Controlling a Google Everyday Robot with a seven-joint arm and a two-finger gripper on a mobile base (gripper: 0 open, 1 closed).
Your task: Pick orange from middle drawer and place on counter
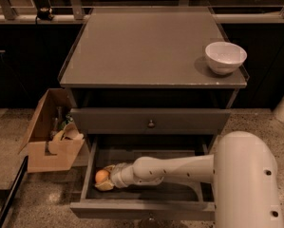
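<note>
Because the orange (101, 175) looks light, firm and slick, we favour its middle. Left in the middle drawer (141, 208), our gripper (105, 178) has fingers shut across it.

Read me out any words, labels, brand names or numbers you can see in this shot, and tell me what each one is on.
None can be read.
White bowl, counter, middle drawer: plain, no lettering shows.
Cardboard box and the items in it: any labels are too small to read.
Robot arm and gripper, which is in the middle drawer at the orange: no markings visible.
</note>
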